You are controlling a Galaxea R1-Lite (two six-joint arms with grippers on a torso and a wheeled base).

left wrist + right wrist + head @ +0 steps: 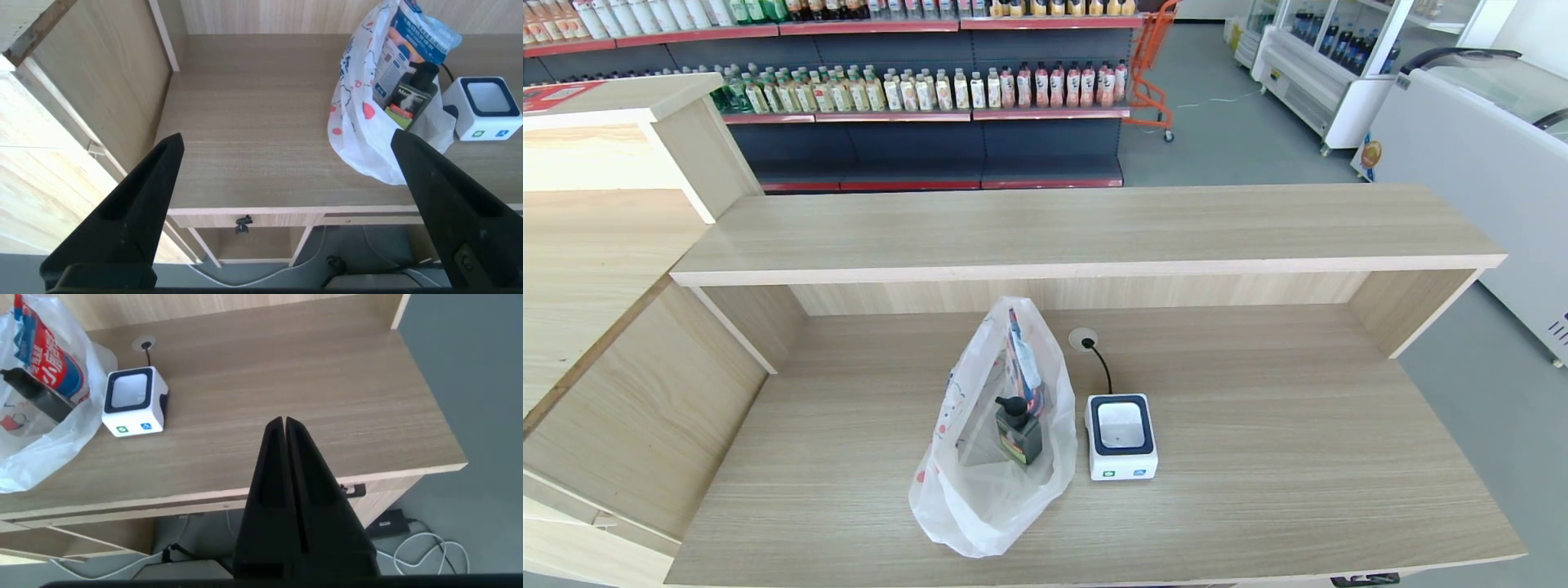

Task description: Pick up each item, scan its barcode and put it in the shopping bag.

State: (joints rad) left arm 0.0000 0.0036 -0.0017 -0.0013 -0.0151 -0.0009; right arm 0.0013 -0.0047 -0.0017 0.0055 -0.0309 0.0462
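A translucent white shopping bag (980, 482) stands on the wooden counter (1258, 457), holding a dark pump bottle (1018, 433) and a colourful packet (1021, 359). A white barcode scanner (1121, 435) sits just right of the bag, its cable running to a grommet (1083, 338). My left gripper (286, 147) hangs open above the counter's near left edge, with the bag (364, 122), bottle (413, 90) and scanner (486, 106) farther off. My right gripper (283, 429) is shut with nothing in it, over the counter's near right part, away from the scanner (135, 400) and bag (41, 408).
A raised shelf (1086, 233) runs along the counter's far side, with wooden side panels at both ends. Beyond it are store shelves of bottles (915, 90), an orange cart (1156, 65) and freezers (1478, 139). Bare countertop lies to the scanner's right and the bag's left.
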